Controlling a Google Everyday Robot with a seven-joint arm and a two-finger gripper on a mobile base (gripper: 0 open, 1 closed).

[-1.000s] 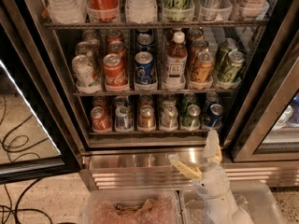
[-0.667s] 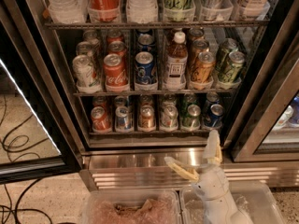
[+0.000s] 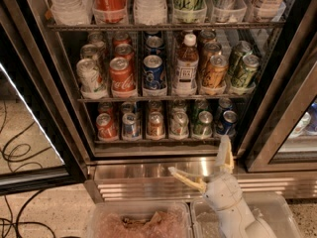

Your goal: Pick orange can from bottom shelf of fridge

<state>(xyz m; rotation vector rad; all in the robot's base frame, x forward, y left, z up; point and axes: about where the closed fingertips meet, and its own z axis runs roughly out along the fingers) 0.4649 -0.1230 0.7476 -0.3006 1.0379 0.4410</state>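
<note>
The fridge (image 3: 148, 171) stands with its door open, and its wire racks of drinks face the camera above a ribbed stainless-steel base. The orange can (image 3: 155, 124) sits upright at the front of the bottom shelf (image 3: 158, 141), third from the left in its row. A red can (image 3: 106, 126) and a blue-and-silver can (image 3: 131, 125) stand to its left. A silver can (image 3: 179, 123), a green can (image 3: 203, 123) and a blue can (image 3: 227, 122) stand to its right.

The gripper (image 3: 203, 165) hangs low and to the right, in front of the steel base, below the shelf and apart from every can. Its two pale fingers (image 3: 225, 152) are spread wide, one pointing up toward the shelf edge and the other reaching left. Nothing is between them.

On the rack above are a Coca-Cola can (image 3: 122, 76), a blue can (image 3: 154, 72), a bottle (image 3: 185, 63) and amber cans (image 3: 214, 71). Near the camera lie two clear plastic bins (image 3: 101, 217). Dark cables (image 3: 15, 152) curl on the speckled floor at the left.
</note>
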